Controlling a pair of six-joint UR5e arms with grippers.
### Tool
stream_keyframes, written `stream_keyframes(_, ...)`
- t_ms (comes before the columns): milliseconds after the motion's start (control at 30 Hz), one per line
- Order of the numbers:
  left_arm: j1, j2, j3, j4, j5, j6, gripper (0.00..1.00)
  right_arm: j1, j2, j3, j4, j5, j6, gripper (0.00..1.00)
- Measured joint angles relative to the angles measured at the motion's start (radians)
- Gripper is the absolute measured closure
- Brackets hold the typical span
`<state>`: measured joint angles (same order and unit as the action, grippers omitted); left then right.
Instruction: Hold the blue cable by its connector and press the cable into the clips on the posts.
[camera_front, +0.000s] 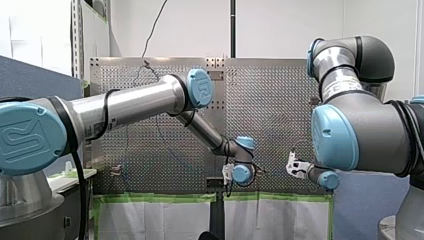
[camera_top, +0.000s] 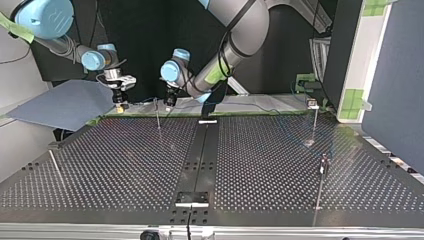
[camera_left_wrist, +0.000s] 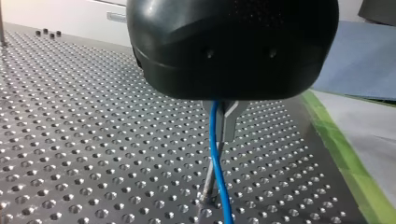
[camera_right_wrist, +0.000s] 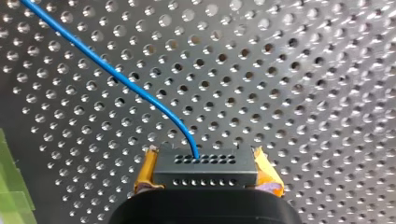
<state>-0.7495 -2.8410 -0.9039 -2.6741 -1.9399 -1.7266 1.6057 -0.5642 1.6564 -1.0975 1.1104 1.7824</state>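
**Colleague:** What sits closest to the lens?

**Me:** The black connector (camera_right_wrist: 205, 170), clamped between the yellow pads (camera_right_wrist: 145, 172) of my right gripper (camera_right_wrist: 205, 161). The blue cable (camera_right_wrist: 116, 77) leaves it and runs off over the perforated table (camera_right_wrist: 303, 93).

**Colleague:** And your left?

**Me:** My left gripper (camera_left_wrist: 219, 133) sits over the cable, just above a thin post (camera_left_wrist: 208, 186). I cannot tell whether it is pinching. In the top view both grippers work at the upper left of the frame.

**Colleague:** Which step?

**Me:** A later clip, I judge. Next I would need the connector kept taut and the cable pushed squarely down onto that post.
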Motion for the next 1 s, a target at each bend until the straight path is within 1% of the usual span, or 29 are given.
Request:
stream_keyframes(167,0.011,0.0,-0.001,0.001,0.011,-0.001,1.0,0.001,0.019,-0.02,0.004,0.008,-0.004,1.0)
stream_keyframes(433,0.028,-0.01,0.006,-0.003,0.016,-0.002,1.0,0.003,0.045,-0.06,0.009,0.017,0.004,1.0)
stream_keyframes(567,0.032,-0.036,0.033,-0.027,0.023,-0.002,1.0,0.004,0.068,-0.092,0.027,0.018,0.003,1.0)
stream_keyframes(733,0.04,-0.065,0.068,-0.048,0.029,-0.012,1.0,0.006,0.08,-0.123,0.044,0.017,0.005,1.0)
stream_keyframes(867,0.053,-0.082,0.066,-0.055,0.035,-0.03,1.0,0.01,0.103,-0.154,0.058,0.017,0.007,1.0)
stream_keyframes(1000,0.064,-0.086,0.071,-0.058,0.036,-0.036,1.0,0.012,0.127,-0.187,0.082,0.019,0.001,1.0)
